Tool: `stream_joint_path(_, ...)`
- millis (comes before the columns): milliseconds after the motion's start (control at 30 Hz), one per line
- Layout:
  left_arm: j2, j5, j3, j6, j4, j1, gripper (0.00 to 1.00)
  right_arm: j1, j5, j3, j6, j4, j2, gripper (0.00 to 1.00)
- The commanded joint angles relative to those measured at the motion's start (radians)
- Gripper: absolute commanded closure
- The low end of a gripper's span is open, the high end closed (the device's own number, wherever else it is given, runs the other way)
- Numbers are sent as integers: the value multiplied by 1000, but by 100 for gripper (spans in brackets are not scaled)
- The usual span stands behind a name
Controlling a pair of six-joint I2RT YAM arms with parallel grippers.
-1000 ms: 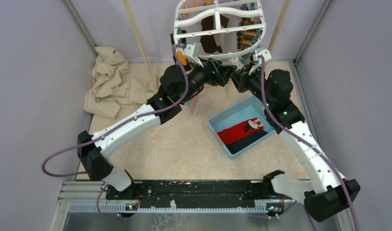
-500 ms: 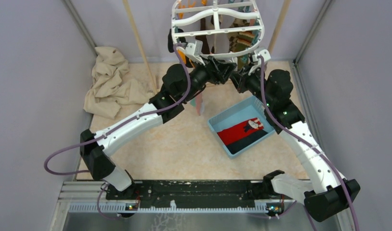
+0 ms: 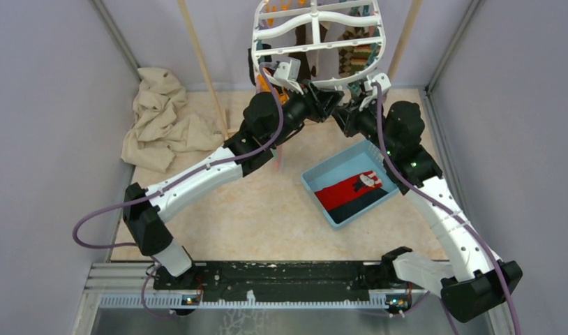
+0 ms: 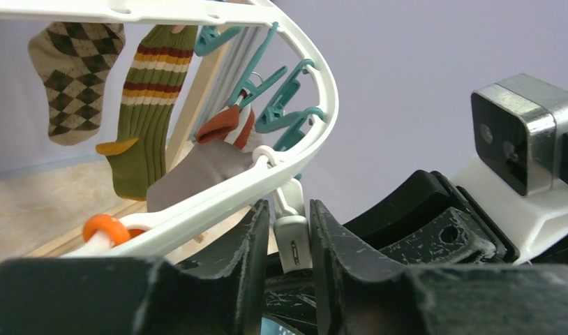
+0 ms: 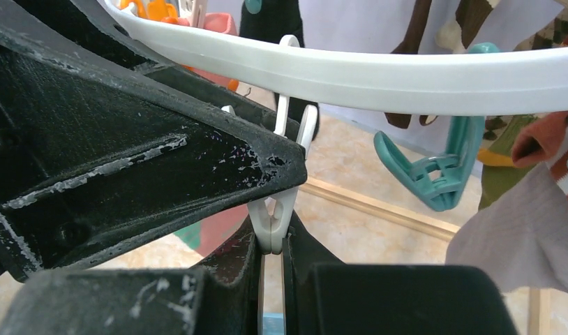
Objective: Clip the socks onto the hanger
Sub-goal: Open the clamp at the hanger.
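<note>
The white hanger [image 3: 313, 31] hangs at the back of the table. One white peg [image 4: 293, 241] dangles from its near rim, and both grippers meet at it. My left gripper [image 4: 289, 209] has its fingers closed in on the peg's upper part, one on each side. My right gripper [image 5: 271, 234] is shut on the same peg's [image 5: 273, 223] lower tip. In the top view the left gripper [image 3: 328, 103] and right gripper [image 3: 339, 112] nearly touch under the rim. The red sock [image 3: 339, 193] and dark sock [image 3: 363, 202] lie flat in a blue basket [image 3: 316, 178].
Other socks hang from the hanger: an argyle one [image 4: 75, 70], a green striped one [image 4: 145, 105] and a grey one [image 4: 204, 171], among teal pegs [image 4: 281, 98]. A beige cloth [image 3: 162, 118] lies back left. Wooden poles [image 3: 201, 66] rise beside the hanger. Grey walls enclose the table.
My left arm has reached further towards the hanger's rim and its jaws have narrowed round the white peg. The hanger swayed a little. The right arm has stayed put.
</note>
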Motion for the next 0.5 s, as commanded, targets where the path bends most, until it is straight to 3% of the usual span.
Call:
stream_joint_path(0, -8, 15, 34, -8, 35, -6, 71, 11, -20, 9, -17, 8, -39, 100)
stream_joint_path(167, -22, 26, 18, 1, 44, -6, 89, 11, 0, 12, -24, -2, -45, 99)
stream_joint_path(267, -28, 42, 15, 9, 44, -6, 98, 11, 20, 14, -37, -11, -50, 90)
stream_joint_path(467, -71, 96, -63, 49, 130, -6, 100, 11, 44, 36, -66, -55, -50, 69)
